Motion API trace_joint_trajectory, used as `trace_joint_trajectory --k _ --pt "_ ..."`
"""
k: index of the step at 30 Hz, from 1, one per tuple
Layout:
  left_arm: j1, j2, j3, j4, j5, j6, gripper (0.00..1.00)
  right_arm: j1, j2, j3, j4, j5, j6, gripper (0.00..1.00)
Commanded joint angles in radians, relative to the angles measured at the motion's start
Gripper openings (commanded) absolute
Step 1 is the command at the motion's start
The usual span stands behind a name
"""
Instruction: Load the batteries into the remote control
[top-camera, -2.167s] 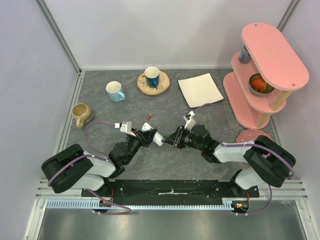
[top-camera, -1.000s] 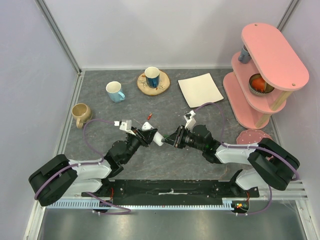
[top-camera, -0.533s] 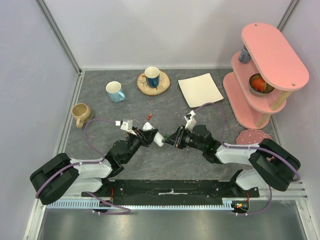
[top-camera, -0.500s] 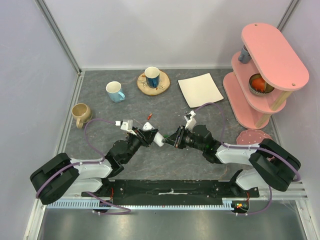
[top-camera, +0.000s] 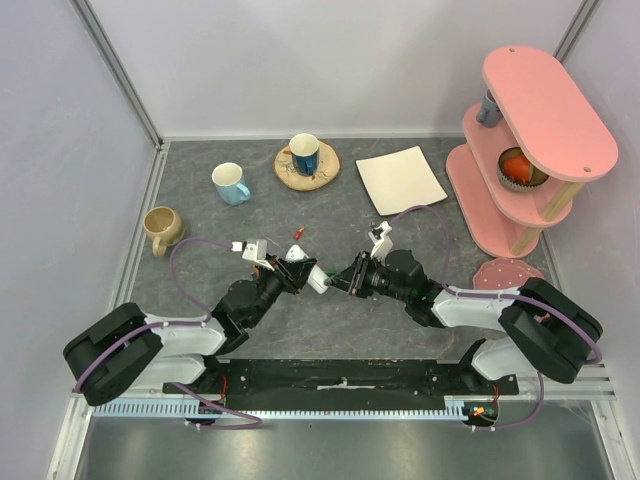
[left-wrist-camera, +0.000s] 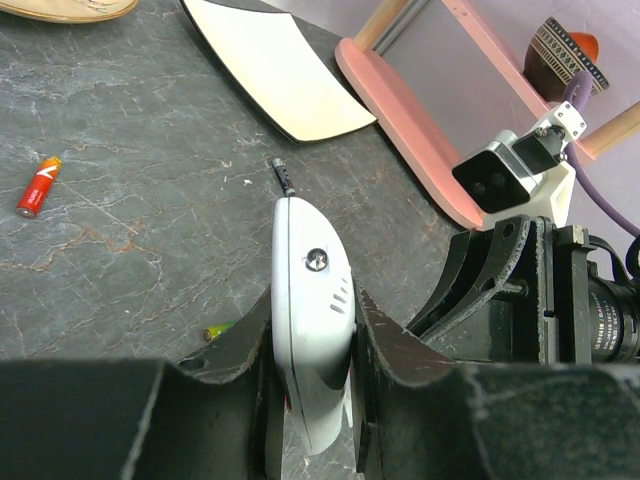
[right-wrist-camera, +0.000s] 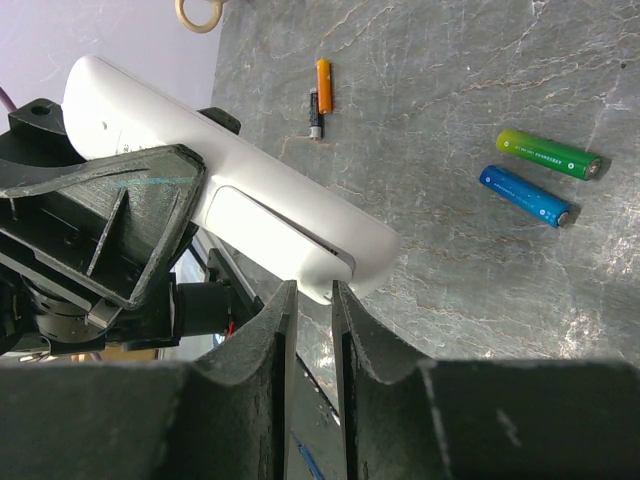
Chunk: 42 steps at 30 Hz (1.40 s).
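The white remote control (top-camera: 306, 271) is held off the table at the middle, on edge between the pads of my left gripper (left-wrist-camera: 312, 308), which is shut on it. My right gripper (right-wrist-camera: 311, 290) faces it from the right. Its jaws stand a narrow gap apart and pinch the lower edge of the remote control (right-wrist-camera: 230, 190) near its rounded end. A green battery (right-wrist-camera: 548, 154) and a blue battery (right-wrist-camera: 524, 195) lie side by side on the table. A red-orange battery (left-wrist-camera: 38, 186) lies further off, with a thin dark one (left-wrist-camera: 283, 176) nearby.
A cream square plate (top-camera: 400, 178) lies behind the right arm. A pink tiered shelf (top-camera: 530, 140) stands at the right. A light blue mug (top-camera: 230, 183), a dark blue mug on a wooden coaster (top-camera: 305, 155) and a tan mug (top-camera: 162, 228) stand at the back left.
The left arm's rear links have shifted a little. Both grippers and the remote control stay where they were.
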Motion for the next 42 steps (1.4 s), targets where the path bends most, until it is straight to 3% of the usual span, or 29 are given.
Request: trace_joint_trajectory --k 1,13,42 --pt "-0.012 -0.024 0.015 -0.043 0.022 0.017 0.02 0.004 -0.037 0.037 0.087 0.001 -0.004 0.27" --pt "-0.012 -0.062 0.059 -0.206 0.058 0.027 0.02 0.004 -0.047 0.029 0.077 0.010 -0.008 0.27" --pt "-0.012 -0.160 0.076 -0.348 0.118 -0.018 0.02 0.004 -0.026 0.021 0.071 0.016 -0.022 0.27"
